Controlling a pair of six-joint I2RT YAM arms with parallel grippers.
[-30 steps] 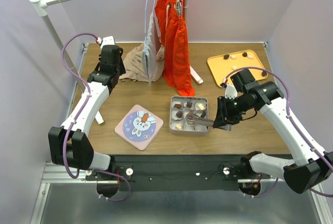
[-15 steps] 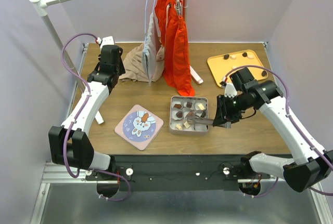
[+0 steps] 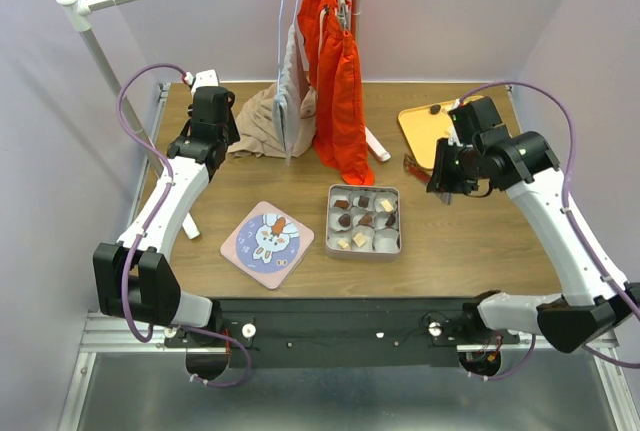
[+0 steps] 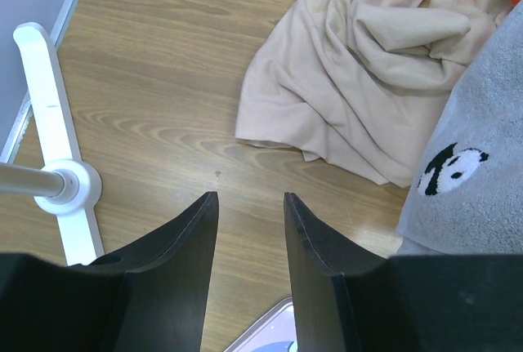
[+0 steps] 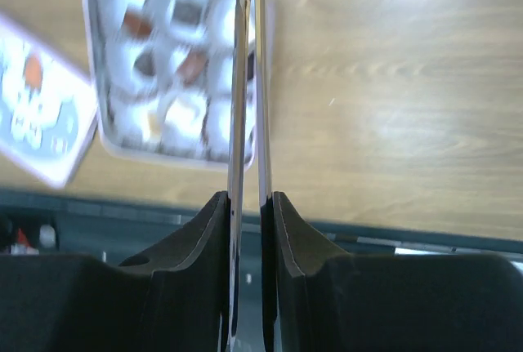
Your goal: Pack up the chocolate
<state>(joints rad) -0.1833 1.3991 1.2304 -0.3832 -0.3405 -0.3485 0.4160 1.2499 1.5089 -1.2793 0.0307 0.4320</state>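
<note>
**Right fingers clamped on tongs between tin and tray; left arm idle**

The right fingers (image 5: 204,229) were closed on a pair of thin metal tongs (image 5: 245,82), one finger pressing each blade. The blades stood nearly together. Their tips ran out of the wrist view, so I could not tell whether they carried a piece. In my judgement the tongs were in use because the pieces are too small for the fingers to place cleanly.

From above, that arm was raised over the worktop (image 3: 480,236), between the tin (image 3: 330,221) and the orange tray (image 3: 415,131), nearer the tray.

Chocolate (image 3: 345,220) lay in several of the tin's white cups (image 3: 389,242), dark and pale pieces together. More chocolate (image 3: 435,109) sat loose on the tray, so packing looked partly done. The lid (image 3: 267,238) lay apart to the tin's left, leaving the tin open for loading.

The left fingers (image 4: 192,238) were parted with nothing between them, hanging over bare wood near a beige cloth (image 4: 368,82). They looked parked well clear of the work.
</note>
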